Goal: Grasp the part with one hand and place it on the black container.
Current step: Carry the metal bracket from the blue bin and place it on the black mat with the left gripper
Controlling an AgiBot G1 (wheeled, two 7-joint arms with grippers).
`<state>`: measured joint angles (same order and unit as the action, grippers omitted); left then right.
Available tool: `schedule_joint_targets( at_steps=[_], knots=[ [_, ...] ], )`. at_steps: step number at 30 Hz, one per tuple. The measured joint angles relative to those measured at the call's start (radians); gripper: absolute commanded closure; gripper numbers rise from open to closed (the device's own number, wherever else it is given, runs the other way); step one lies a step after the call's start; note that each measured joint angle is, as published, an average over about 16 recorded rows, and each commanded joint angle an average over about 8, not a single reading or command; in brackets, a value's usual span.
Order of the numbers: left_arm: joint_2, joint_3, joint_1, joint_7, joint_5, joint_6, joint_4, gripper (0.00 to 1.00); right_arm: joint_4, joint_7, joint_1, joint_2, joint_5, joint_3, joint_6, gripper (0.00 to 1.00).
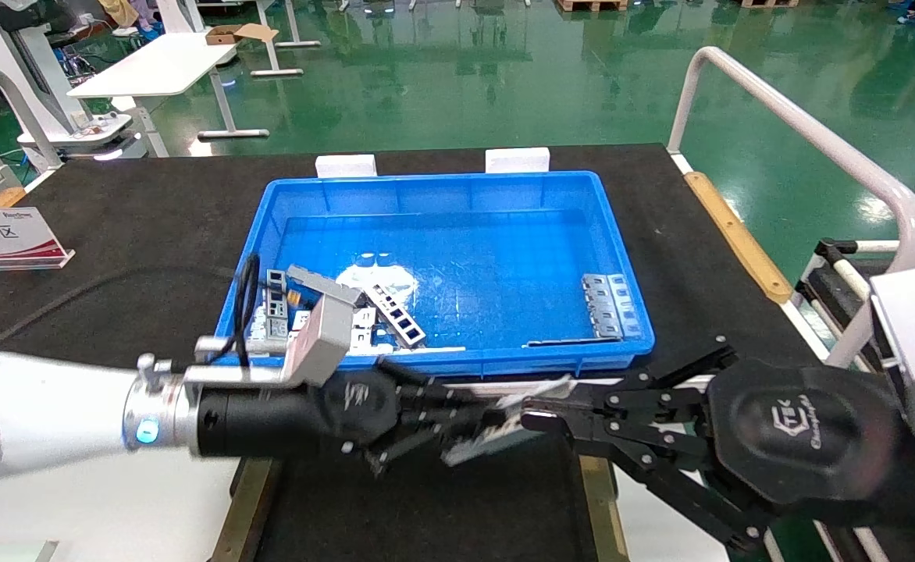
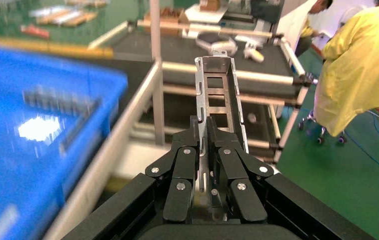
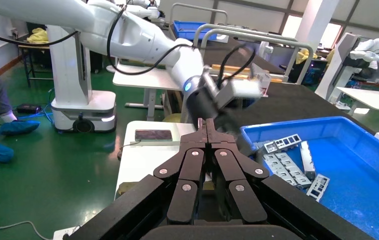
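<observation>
The arms are at different heights just in front of the blue bin, at its near wall. The left gripper reaches in from the left side of the bin and pinches the part between its pressed-together fingers; in the left wrist view the metal strip sticks straight out past the fingertips, its rectangular cutouts in a row. The right gripper comes from the opposite side, its fingers pressed together, with its tip clear of the part. The part hangs above the black container, which lies just in front of the bin, brass strips along its sides. Inside the bin, more metal pieces lie by its right wall and others at its front left corner.
</observation>
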<state>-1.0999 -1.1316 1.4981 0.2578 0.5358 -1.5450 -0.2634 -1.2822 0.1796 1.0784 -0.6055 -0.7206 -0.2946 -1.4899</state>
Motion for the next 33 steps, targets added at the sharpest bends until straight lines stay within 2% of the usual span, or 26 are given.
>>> schedule_joint_targets(
  at_steps=[7, 15, 33],
  knots=[
    [0.029, -0.005, -0.096, 0.021, -0.008, -0.01, 0.042, 1.0, 0.0, 0.0, 0.0, 0.0, 0.0, 0.0, 0.0, 1.0],
    [0.034, 0.02, -0.215, 0.023, -0.059, 0.045, 0.106, 1.0, 0.0, 0.0, 0.0, 0.0, 0.001, -0.001, 0.0, 1.0],
    [-0.061, 0.107, -0.402, 0.011, -0.195, 0.261, 0.254, 1.0, 0.0, -0.001, 0.0, 0.001, 0.001, -0.002, 0.001, 1.0]
  ],
)
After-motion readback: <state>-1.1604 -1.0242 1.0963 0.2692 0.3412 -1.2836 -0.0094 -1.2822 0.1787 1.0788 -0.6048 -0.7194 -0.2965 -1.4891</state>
